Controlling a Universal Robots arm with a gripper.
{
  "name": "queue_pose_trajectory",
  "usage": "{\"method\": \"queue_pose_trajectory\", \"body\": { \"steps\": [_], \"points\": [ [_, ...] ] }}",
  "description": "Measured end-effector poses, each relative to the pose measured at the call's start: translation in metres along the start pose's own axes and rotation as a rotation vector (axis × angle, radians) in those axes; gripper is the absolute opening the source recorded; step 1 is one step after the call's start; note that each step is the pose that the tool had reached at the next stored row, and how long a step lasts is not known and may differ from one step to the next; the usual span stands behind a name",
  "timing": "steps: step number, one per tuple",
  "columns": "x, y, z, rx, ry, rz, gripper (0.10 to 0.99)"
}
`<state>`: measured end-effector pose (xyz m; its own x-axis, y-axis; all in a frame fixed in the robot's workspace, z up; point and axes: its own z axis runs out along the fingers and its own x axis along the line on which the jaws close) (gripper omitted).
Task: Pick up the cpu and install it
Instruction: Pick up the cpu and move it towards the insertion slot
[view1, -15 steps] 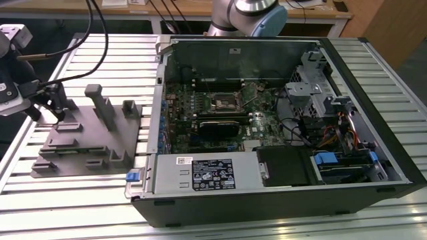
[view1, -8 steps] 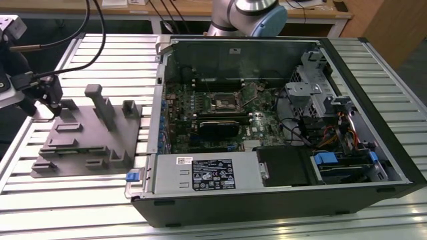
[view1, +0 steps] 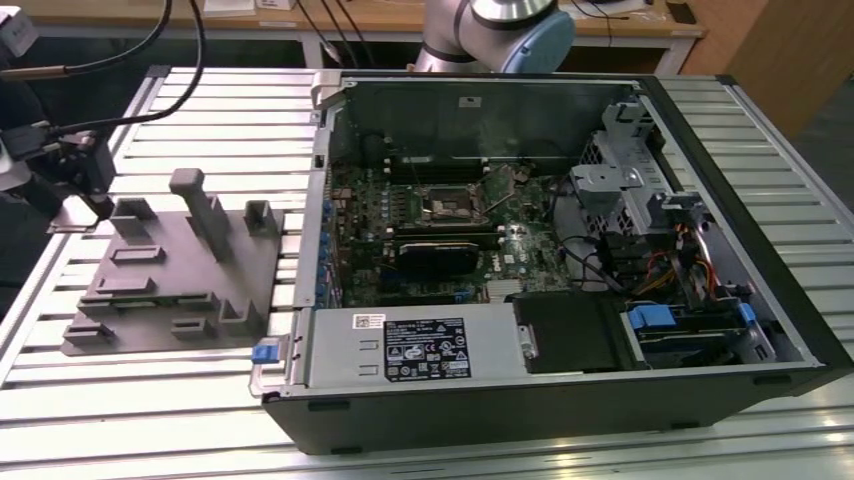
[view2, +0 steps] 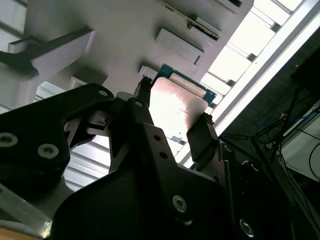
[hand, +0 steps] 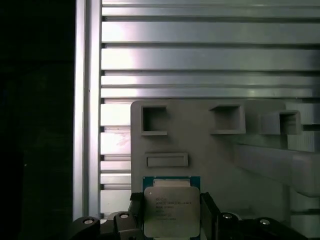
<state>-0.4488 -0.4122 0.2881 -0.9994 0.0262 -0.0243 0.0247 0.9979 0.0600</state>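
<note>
Firstly, pincer (hand: 171, 206): we find it clenched on the cpu (hand: 171, 214), opened no wider than the chip itself.
Fingers (hand: 208, 212): in both wrist views we see one dark finger against each of two opposite edges of the chip.
Pincer's place: in the exterior view we see it well above the table, by the back left corner of the grey fixture (view1: 160, 290).
Cpu's look: we see a flat square with a pale silvery metal lid, a thin blue-green rim along one edge and faint print on top. The lid glares white in the second wrist view.
Cpu's place: we see it between the fingers, over the fixture's flat plate, just beside a shallow rectangular recess. It hangs clear of the plate.
Fixture: we see upright blocks and square pockets. It lies on the slatted table (view1: 214, 110).
Computer case (view1: 534, 400): we see it open at the exterior view's right, well apart from the pincer.
Motherboard (view1: 387, 215): we see it inside the case, with its black-framed socket (view1: 447, 203) near the middle.
</note>
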Motion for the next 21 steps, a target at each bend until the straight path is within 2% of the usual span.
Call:
{"method": "queue_pose_trajectory", "body": {
  "steps": [21],
  "points": [
    [-0.0013,0.0031,-0.0516,0.000,0.0000,0.000,0.541]
  ]
}}
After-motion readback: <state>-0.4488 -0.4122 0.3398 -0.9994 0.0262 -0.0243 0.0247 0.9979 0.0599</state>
